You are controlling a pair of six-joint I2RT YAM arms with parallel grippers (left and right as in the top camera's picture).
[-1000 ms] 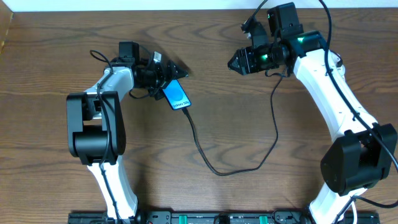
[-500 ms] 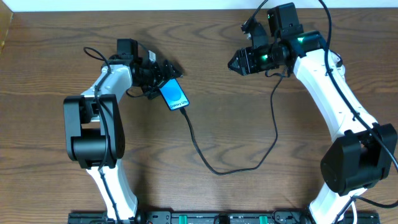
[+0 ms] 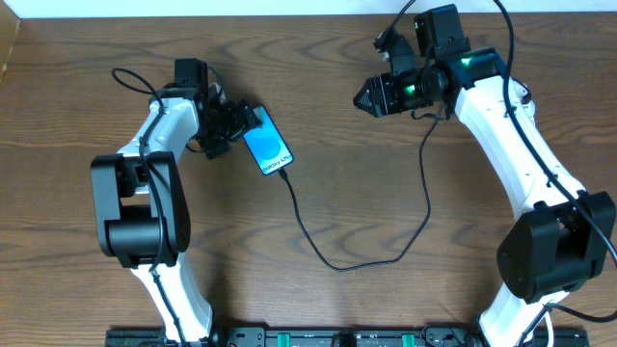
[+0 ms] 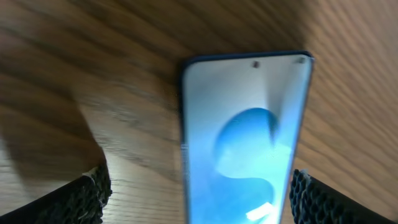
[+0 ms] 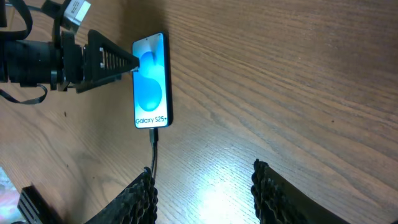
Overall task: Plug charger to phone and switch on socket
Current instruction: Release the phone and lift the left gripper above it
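Brown wood-grain table, pale wall strip behind. A blue-screened, black-rimmed phone lies flat between the left gripper's spread fingers, with a thin black cable at its far end. The right gripper is part open and empty.

Table wood-grain w/ slight sheen; phone screen glossy, prob. glass; right pincer pads ribbed matt black.

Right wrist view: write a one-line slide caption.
Blue-screened rectangular smartphone lies on brown wooden table, thin black cable running into its lower end.
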